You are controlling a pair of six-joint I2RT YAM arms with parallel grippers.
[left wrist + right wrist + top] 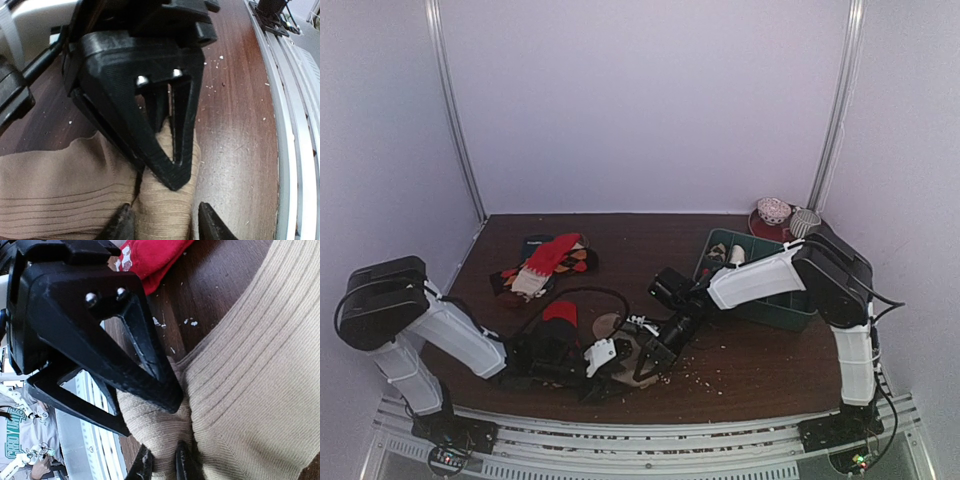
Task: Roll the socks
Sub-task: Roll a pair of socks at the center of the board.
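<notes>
Left fingers straddle the rolled end of the tan sock near the front edge of the table; whether they grip it cannot be determined. Right fingers are clenched on the same fold. Beside it lies the red sock.

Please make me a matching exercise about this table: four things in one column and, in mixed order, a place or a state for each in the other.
1 tan sock
2 red sock
3 bin
4 right gripper

A green, on the right of the table
B shut on a fold of cloth
C ribbed, near the front edge
D lies free, left of centre

Pairs: 1-C, 2-D, 3-A, 4-B
</notes>
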